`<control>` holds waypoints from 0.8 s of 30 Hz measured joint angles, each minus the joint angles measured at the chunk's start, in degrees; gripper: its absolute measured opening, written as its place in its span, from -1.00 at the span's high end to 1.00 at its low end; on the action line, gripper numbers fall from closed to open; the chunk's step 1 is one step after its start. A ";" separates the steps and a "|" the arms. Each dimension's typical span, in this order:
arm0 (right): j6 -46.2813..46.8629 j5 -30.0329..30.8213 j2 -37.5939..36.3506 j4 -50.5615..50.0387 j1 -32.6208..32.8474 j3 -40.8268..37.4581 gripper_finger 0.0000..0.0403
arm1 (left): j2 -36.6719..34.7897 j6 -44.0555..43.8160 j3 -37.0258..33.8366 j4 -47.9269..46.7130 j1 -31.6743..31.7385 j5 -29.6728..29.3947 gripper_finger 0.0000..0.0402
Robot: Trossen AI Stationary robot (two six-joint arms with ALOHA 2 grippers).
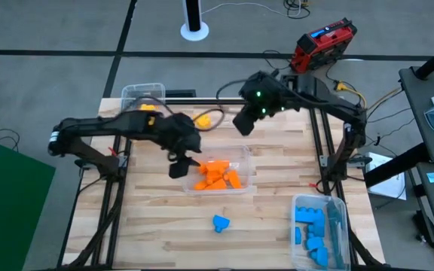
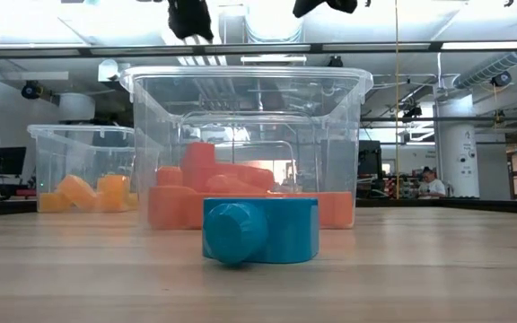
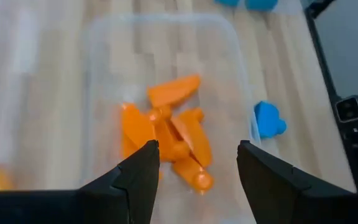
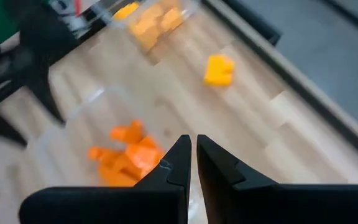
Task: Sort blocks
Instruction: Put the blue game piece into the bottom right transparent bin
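While my left claw (image 3: 194, 165) hangs over the left part of the middle bin (image 1: 245, 159), its fingers (image 3: 140, 177) stand wide apart with nothing between them. Through them I see the orange blocks (image 3: 169, 134) heaped in that clear bin, and one blue block (image 3: 268, 119) lying on the bench (image 1: 277, 214) just outside the bin's near wall. From above, that loose blue block (image 1: 220, 223) sits alone on the wood, near of the bin and apart from it; in the low view it (image 2: 260, 230) lies on its side in front of the bin, a rounded stud facing the camera.

My right claw (image 4: 193, 152) hovers above the far right corner of the middle bin, its fingers drawn almost together, only a thin slit between them, gripping nothing. Past it a single yellow block (image 4: 219, 69) rests on the bench, between the middle bin and the far-left bin (image 1: 132, 92). That far-left bin holds more yellow blocks (image 2: 83, 194). At the near right corner of the bench a third bin (image 1: 340, 204) holds the other blue blocks (image 1: 310, 226).
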 joint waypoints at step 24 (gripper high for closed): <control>35.69 9.03 1.84 -0.63 38.42 -1.25 0.91 | -15.76 7.87 -15.80 13.96 2.60 -6.37 0.11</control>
